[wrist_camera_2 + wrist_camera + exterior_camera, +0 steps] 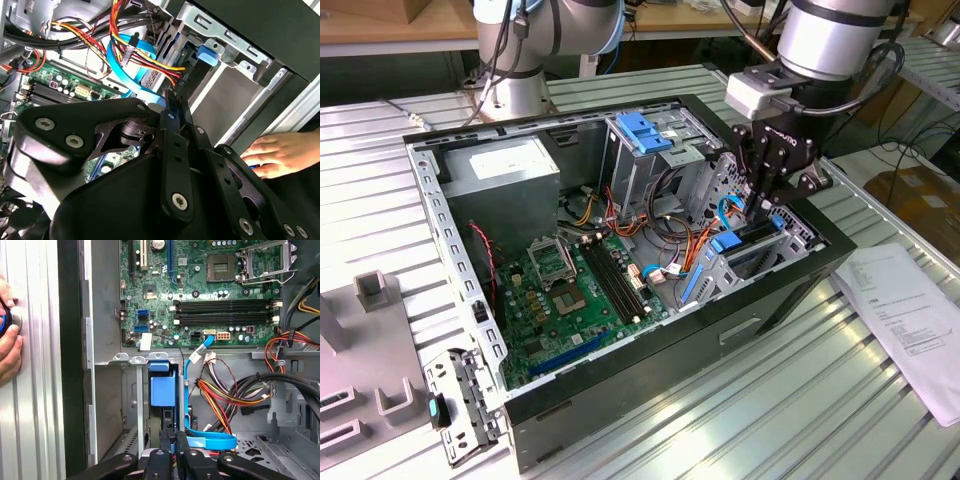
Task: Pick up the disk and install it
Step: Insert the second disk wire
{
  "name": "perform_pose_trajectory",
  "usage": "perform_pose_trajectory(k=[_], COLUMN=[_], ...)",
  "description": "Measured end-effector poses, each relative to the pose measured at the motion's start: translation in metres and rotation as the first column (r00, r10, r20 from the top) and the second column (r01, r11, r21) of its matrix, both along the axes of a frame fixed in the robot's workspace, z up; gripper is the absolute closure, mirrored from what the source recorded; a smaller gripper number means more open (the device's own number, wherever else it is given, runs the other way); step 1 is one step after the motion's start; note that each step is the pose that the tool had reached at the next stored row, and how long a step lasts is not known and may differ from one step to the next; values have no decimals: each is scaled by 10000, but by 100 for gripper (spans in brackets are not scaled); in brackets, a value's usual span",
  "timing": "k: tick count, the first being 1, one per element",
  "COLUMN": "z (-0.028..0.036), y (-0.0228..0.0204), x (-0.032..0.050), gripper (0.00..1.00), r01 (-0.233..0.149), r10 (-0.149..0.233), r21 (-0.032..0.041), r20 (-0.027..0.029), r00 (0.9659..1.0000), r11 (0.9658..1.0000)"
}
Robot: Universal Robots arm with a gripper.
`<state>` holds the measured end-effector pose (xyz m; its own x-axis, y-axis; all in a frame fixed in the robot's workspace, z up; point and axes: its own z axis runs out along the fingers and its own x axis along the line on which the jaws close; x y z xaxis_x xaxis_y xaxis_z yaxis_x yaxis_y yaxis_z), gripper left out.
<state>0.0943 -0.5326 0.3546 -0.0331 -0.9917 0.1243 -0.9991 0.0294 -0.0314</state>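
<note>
Blue plastic catches the eye first: the disk (745,243), with its bright carrier rail, sits on edge in the metal drive bay (775,255) at the front corner of the open computer case (650,360), on the exterior view's right. In the first wrist view the disk's blue end (163,387) stands upright in the bay slot, just beside a flat blue data cable (192,385).

The gripper (767,205) hangs directly over that slot, fingers pointing down. In the first wrist view its fingertips (175,440) are drawn close together around the top edge of the disk, so it looks closed on the disk, though the contact itself is partly hidden by the fingers.

A person's hand (280,152) holds a round object at the table's edge, outside the case wall, near the bay.

From where I stand the disk looks partly seated rather than fully home. The trouble I'd watch for is the blue data cable and the bundle of red and yellow wires (225,395) lying right beside the slot: if one gets pinched between the disk and the bay, it could jam or tear. A slightly tilted disk could also bind on the bay's rails. The hand so near is another worry.
</note>
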Motion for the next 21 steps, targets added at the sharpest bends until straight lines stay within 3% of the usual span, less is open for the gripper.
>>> perform_pose_trajectory(k=[3,8,21], z=[-23,-42,-46], y=[-27,-28,-28], x=[-20,-26,-27], gripper=[84,84,84], r01=[-30,-46,-46], r10=[30,45,45], r21=[24,72,90], r20=[99,163,169], r00=[9999,9999,9998], r11=[10000,10000,9999])
